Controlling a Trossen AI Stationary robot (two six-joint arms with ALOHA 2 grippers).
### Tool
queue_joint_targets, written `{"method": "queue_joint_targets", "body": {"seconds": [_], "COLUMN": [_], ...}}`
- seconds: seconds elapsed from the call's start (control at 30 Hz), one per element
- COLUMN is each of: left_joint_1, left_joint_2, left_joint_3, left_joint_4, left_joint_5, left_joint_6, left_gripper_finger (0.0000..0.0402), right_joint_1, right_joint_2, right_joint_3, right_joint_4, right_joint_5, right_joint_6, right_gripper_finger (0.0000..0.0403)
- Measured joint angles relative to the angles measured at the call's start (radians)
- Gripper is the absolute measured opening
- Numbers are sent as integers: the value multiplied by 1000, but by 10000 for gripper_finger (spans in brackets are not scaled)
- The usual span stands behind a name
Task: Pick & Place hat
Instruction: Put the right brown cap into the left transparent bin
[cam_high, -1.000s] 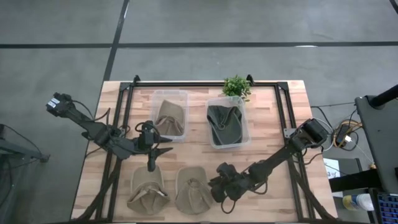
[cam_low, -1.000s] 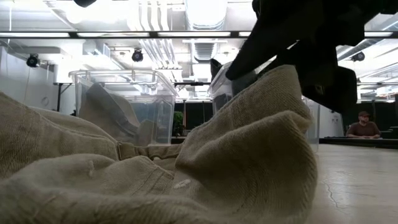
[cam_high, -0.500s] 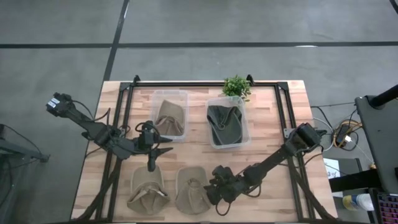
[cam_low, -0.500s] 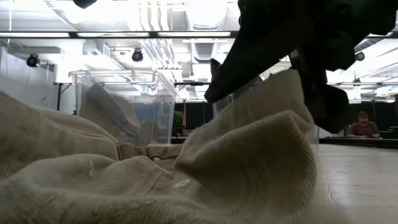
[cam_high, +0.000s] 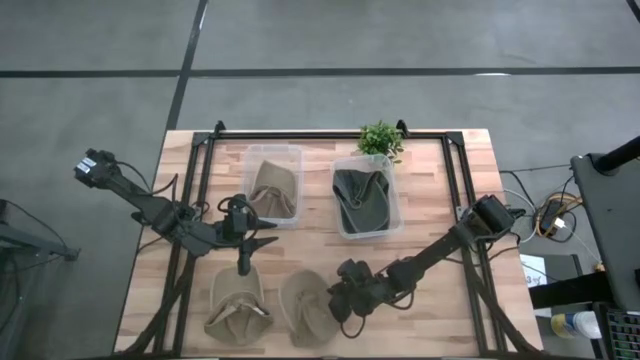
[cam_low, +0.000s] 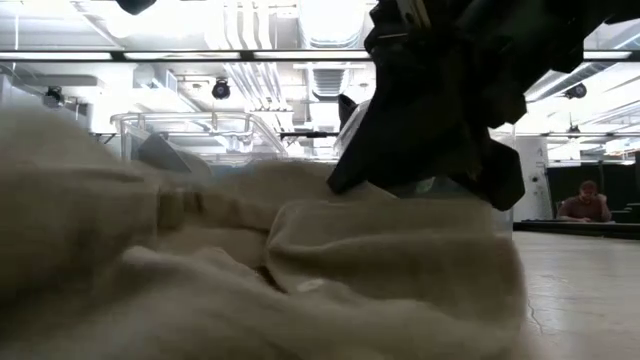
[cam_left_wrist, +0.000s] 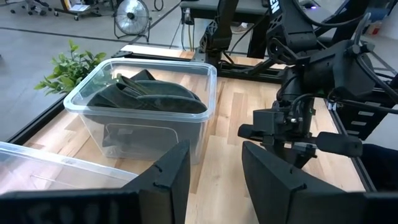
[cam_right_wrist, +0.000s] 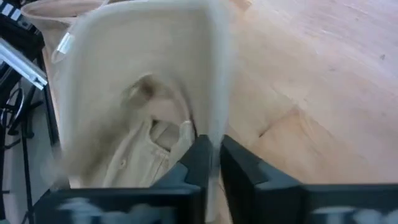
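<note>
Tan hat (cam_high: 305, 308) has its brim pinched in the closed right pincer (cam_high: 336, 303).

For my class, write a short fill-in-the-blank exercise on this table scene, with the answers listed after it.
1. The right gripper is shut on the edge of a ______ hat at the table's near edge.
2. The dark green hat lies in the bin beside the ______.
3. The left gripper hangs open above the table, holding ______.
4. Counting every hat, in bins or on the table, there are ______.

Answers: tan; plant; nothing; four
</note>
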Motion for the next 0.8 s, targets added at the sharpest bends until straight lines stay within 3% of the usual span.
{"method": "queue_joint_targets", "body": {"seconds": [0.27, 0.53, 0.8], "left_joint_1": [0, 0, 0], "left_joint_2": [0, 0, -2], "left_joint_3": [0, 0, 0], "left_joint_4": [0, 2, 7], "left_joint_5": [-1, 10, 43], "left_joint_6": [0, -49, -117], "left_gripper_finger": [138, 138, 138], "right_joint_1": [1, 1, 1], "right_joint_2": [0, -13, -31], "right_joint_3": [8, 110, 345], "right_joint_4": [1, -15, -382], "right_joint_5": [1, -1, 76], "right_joint_6": [-28, -122, -205], "right_gripper_finger": [12, 10, 9]}}
